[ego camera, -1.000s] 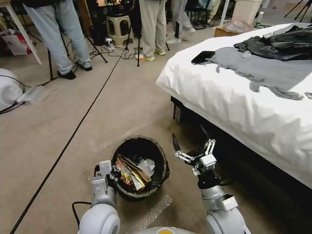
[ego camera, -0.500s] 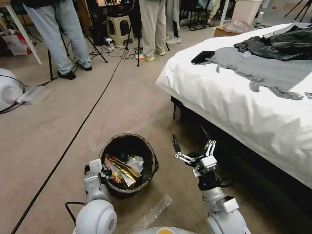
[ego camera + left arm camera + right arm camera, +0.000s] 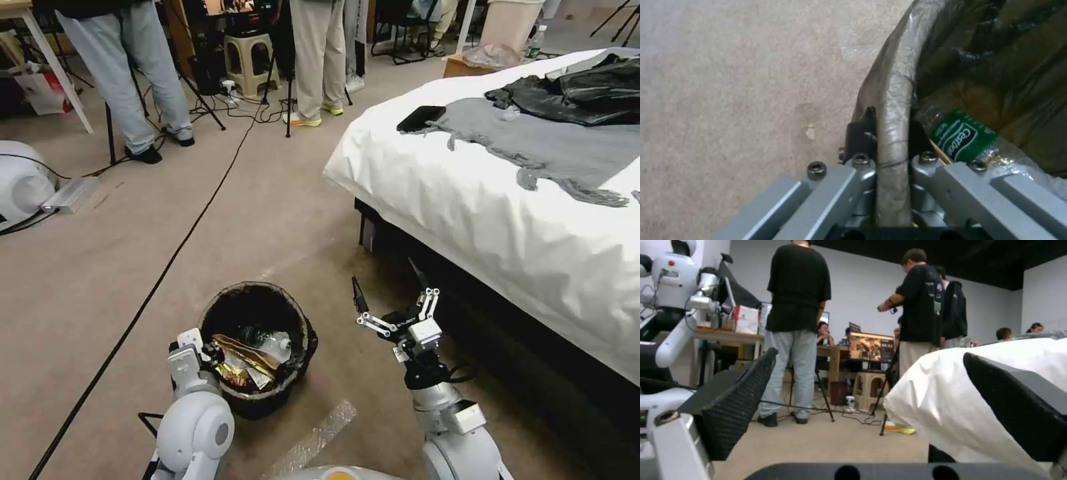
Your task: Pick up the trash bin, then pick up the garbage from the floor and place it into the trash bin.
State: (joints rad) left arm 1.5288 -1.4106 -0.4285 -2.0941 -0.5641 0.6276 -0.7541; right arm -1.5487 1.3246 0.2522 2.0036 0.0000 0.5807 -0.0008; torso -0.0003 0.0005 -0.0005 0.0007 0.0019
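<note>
The trash bin point(image 3: 308, 332), round with a dark bag folded over its rim, hangs low at my front left. My left gripper point(image 3: 212, 348) is shut on its left rim. In the left wrist view the left gripper point(image 3: 889, 130) clamps the bag-covered rim point(image 3: 891, 100) between its fingers. Garbage lies inside the bin: golden and yellow wrappers point(image 3: 243, 357) and a clear bottle with a green label point(image 3: 964, 140). My right gripper point(image 3: 387, 283) stands open and holds nothing, to the right of the bin near the bed; its fingers point(image 3: 735, 400) are spread wide.
A bed point(image 3: 480, 200) with a white cover, grey garment, black jacket and phone fills the right side. A black cable point(image 3: 167, 267) crosses the carpet. A clear plastic strip point(image 3: 313, 437) lies near my base. People's legs, tripods and a stool stand at the back.
My left arm has carried the trash bin to the left and slightly nearer to me. The right gripper has stayed open in place. The head view has shifted slightly.
</note>
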